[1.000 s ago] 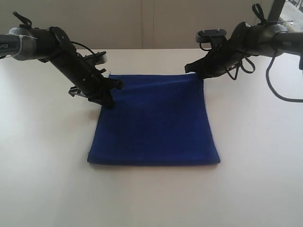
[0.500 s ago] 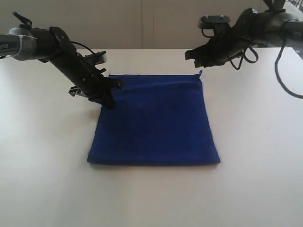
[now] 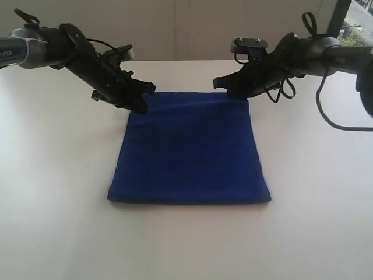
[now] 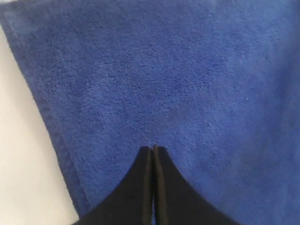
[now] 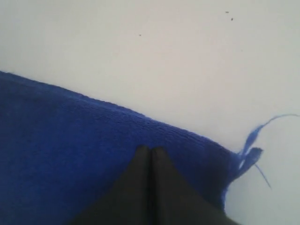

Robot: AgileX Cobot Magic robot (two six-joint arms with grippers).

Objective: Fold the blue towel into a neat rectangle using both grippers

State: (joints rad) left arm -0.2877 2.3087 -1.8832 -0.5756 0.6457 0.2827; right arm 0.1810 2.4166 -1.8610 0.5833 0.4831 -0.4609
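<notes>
1. Pointing our left gripper, jaws pressed together, we are seeing the blue towel lying beneath its tips.
2. We are holding our right gripper equally closed, the towel's hem beneath.

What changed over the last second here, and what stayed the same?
The right gripper lifted off the far right corner of the blue towel, then came back down, shut, at the far edge slightly further in. The left gripper, shut throughout, slid from the left edge toward the far left corner. The towel stayed flat and in place.
</notes>
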